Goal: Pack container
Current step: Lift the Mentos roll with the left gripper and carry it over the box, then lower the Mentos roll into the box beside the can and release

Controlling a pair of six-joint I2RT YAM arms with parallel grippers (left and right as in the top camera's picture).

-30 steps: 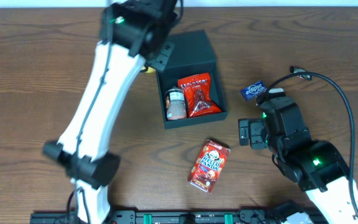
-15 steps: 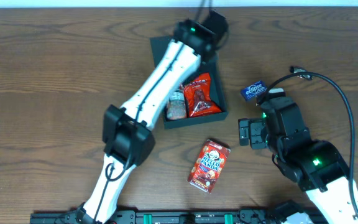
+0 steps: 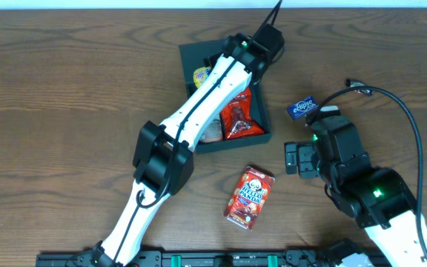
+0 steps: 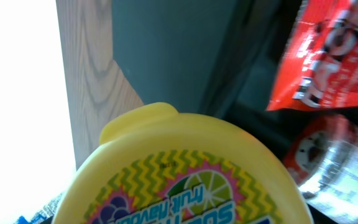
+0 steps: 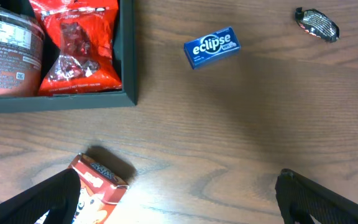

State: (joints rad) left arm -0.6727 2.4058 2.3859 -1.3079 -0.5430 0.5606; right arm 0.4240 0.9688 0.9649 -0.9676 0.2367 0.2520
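Directly under left pincer (image 4: 180,208) gripping yellow can (image 4: 166,143): open container (image 3: 199,53)

Dark teal-grey square container (image 3: 232,142), open, upright on the table (image 3: 65,111), lid (image 3: 199,53) apparently laid flat behind, partly hidden.

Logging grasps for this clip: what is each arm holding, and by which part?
Left fingers: hidden, but seemingly on the yellow candy tub; where cannot be told. Right fingers: open, empty.
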